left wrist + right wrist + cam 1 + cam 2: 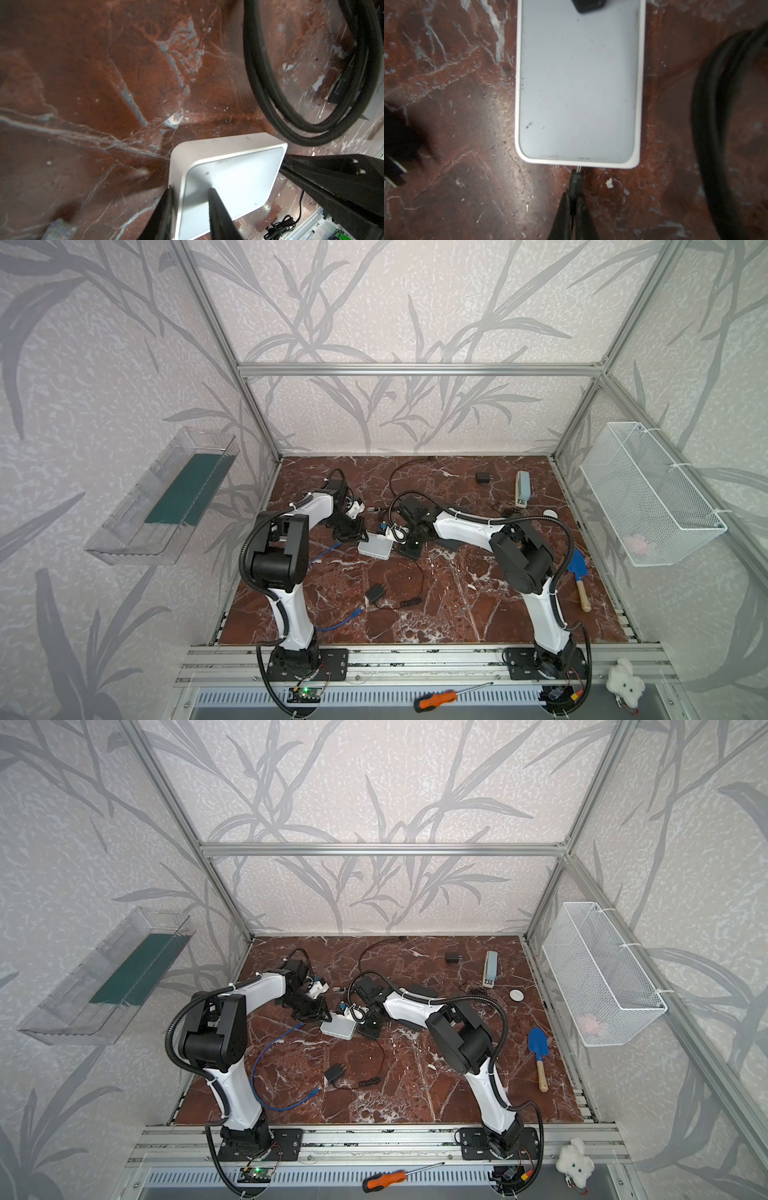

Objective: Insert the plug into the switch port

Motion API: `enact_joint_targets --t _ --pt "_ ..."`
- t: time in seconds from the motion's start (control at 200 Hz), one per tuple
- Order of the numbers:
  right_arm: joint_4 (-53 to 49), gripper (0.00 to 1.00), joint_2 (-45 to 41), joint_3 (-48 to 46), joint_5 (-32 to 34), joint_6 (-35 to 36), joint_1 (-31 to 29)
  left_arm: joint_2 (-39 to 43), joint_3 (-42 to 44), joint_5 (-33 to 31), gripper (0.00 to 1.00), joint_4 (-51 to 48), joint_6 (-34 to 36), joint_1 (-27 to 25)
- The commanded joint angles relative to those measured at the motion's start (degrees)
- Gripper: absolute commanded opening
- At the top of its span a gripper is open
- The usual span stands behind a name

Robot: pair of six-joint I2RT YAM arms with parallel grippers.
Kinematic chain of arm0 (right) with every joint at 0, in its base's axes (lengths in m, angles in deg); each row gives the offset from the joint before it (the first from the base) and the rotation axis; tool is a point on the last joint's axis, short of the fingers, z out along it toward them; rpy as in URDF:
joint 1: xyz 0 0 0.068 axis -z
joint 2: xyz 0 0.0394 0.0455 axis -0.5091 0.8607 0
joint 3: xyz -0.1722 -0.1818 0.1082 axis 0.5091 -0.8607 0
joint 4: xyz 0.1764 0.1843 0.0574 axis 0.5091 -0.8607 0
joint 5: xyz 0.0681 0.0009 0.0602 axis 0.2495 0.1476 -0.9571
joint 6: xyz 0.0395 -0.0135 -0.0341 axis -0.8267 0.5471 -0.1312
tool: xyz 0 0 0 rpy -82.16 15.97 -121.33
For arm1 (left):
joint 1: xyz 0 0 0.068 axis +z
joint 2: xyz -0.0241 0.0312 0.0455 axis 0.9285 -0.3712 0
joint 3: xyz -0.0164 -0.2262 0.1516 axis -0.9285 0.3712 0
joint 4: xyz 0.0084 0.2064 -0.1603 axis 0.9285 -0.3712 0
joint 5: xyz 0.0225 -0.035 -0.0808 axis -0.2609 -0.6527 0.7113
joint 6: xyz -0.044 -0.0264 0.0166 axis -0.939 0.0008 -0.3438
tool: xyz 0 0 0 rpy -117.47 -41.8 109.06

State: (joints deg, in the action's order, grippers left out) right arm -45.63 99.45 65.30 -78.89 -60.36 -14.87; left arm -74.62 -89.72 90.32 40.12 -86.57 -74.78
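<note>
Toward the front edge of the surface (478, 614) lies the small black adapter block (375, 594); its thin cord (422, 576) climbs to mid-surface. There the right gripper (572, 199) has its jaws pressed together on the plug (576, 179), whose metal tip touches the rim of the switch (579, 83) — the switch port itself is hidden under that rim. At the switch's opposite end, the left gripper (190, 188) pinches the casing between 2 part-spread jaws. The plug looks light, stiff and slender — best held by its moulded body, not the limp cord.
</note>
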Motion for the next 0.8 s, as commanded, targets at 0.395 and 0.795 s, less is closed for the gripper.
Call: enact_joint_targets --t 0.395,0.795 --pt "8.47 0.05 -5.59 -3.35 1.55 4.57 -1.18 -2.31 1.42 -2.07 0.28 -3.00 -0.45 -2.60" --pt "9.45 0.05 -3.95 -0.42 -0.91 3.27 -0.77 -2.58 0.01 -1.10 0.28 -4.03 0.56 -2.83"
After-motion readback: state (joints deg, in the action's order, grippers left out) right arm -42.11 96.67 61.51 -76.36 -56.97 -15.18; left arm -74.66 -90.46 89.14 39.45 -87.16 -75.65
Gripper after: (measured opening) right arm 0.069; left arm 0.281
